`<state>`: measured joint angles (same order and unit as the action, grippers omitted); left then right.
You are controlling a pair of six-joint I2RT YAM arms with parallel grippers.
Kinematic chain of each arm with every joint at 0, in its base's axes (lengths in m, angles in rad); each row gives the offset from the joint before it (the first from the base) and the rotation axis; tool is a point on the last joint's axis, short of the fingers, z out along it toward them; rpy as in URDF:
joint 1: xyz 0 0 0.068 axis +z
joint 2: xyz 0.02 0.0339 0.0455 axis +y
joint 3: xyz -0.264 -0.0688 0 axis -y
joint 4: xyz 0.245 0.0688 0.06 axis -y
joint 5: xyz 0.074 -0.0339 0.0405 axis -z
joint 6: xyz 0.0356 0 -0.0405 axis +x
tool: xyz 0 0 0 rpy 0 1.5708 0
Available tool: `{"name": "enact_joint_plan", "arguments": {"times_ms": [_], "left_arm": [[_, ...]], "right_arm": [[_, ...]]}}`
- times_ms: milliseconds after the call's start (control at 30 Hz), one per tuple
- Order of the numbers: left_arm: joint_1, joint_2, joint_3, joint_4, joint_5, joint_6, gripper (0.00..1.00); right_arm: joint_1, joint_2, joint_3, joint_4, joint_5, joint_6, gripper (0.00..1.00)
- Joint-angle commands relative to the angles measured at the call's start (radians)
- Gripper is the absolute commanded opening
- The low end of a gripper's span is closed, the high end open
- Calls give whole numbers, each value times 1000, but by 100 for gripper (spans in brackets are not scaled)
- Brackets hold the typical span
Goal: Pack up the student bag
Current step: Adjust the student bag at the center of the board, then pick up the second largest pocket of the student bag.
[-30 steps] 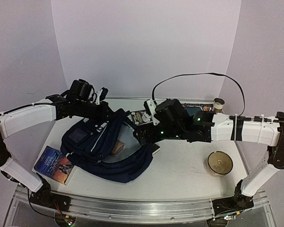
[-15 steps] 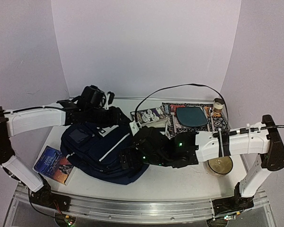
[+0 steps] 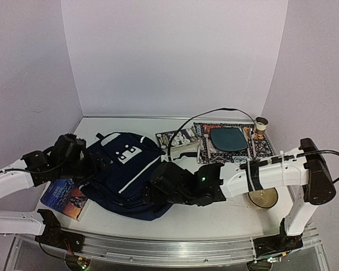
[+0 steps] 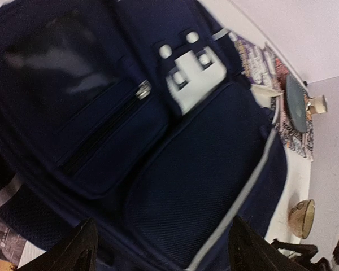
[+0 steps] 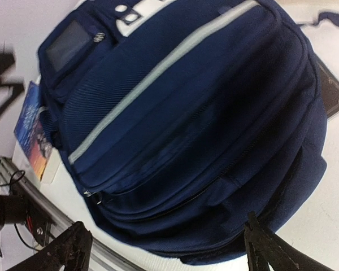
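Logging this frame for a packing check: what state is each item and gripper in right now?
student bag: lying flat, front up, visible zips look shut.
left gripper: open, holding nothing.
right gripper: open, holding nothing.
book: closed, flat, cover up.
bowl: upright.
teal pouch: flat on the mat.

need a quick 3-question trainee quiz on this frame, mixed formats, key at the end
1. True or false: the left gripper is clamped on the student bag.
2. What lies in the middle of the patterned mat? A) dark teal pouch B) red notebook C) scissors
3. Fill in: the book beside the bag lies on the ___ arm's side.
Key: 1 false, its jaws stand open; 2 A; 3 left.
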<state>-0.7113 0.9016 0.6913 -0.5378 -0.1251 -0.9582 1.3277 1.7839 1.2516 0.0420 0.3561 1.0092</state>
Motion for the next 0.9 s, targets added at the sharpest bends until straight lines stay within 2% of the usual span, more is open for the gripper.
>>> {"name": "enact_joint_plan", "arguments": {"times_ms": [0,100,267,367,500,567,733,867], "left_arm": [[3,-73,-123,-55,17,-169,80],[3,-80,-165,-38,40,-187,79],[3,-64,-233,64,107,-221,77],[3,-53,-273,139,156,-262,74],[3,-47,-313,255,183,-326,68],[2,-30,-330,327,196,-359,65],[3,50,-345,447,208,-403,57],[3,101,-351,537,198,-427,39]], "right_arm": [[-43,54,-23,-22,-16,94,90],[-81,75,-34,24,-52,88,82],[-149,87,-30,97,-98,7,52],[-173,72,-8,99,-96,-60,28],[-208,47,5,101,-91,-137,6],[-227,47,17,102,-102,-182,1],[-239,66,68,104,-118,-277,0],[-239,73,80,101,-130,-316,2]]}}
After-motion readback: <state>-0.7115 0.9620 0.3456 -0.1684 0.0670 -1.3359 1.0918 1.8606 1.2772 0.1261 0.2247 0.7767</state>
